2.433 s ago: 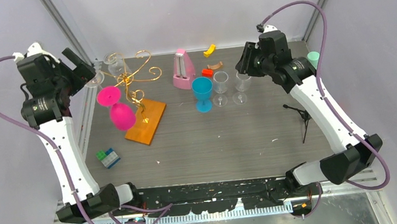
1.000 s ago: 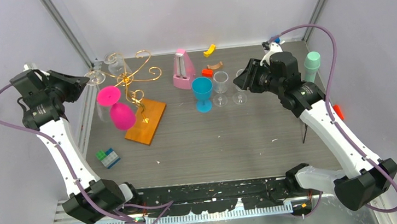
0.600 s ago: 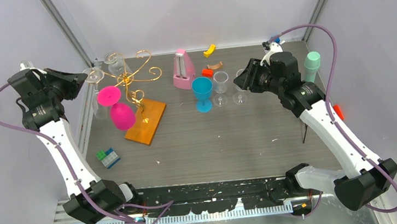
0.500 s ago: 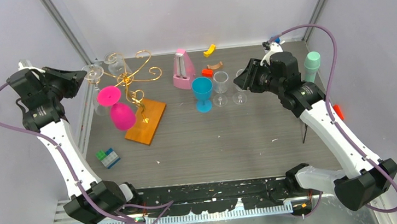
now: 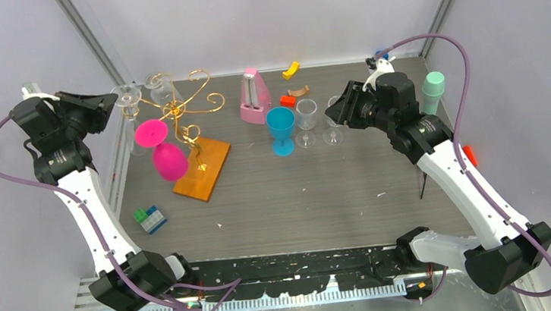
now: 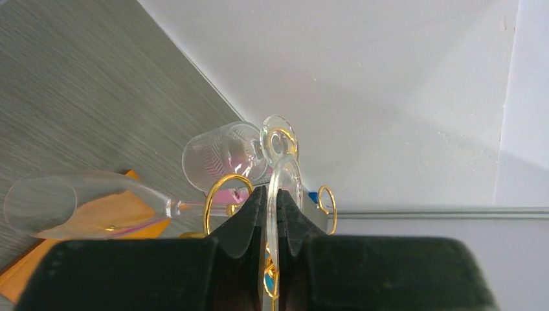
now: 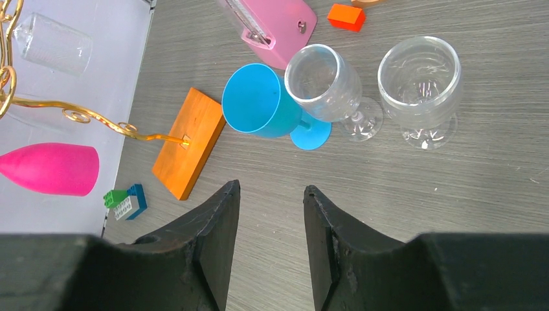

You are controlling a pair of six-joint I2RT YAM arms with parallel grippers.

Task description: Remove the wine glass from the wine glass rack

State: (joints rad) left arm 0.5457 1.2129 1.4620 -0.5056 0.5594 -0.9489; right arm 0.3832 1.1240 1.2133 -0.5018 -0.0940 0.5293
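Note:
The wine glass rack is gold scrolled wire on an orange-brown base at the back left. My left gripper is shut on the flat foot of a clear wine glass at the tip of the rack's left arm. In the left wrist view the foot stands edge-on between my left gripper's pads, and the stem runs left to the bowl past a gold hook. Whether the stem is inside that hook I cannot tell. My right gripper is open over bare table.
A pink glass and another clear glass hang on the rack. A pink metronome, blue goblet, two clear glasses stand mid-back. Lego bricks lie at the left; a wall runs close beside the left arm.
My left gripper has drawn back a little with the clear glass's foot in it, away from the rack's post. The right arm has moved a little.

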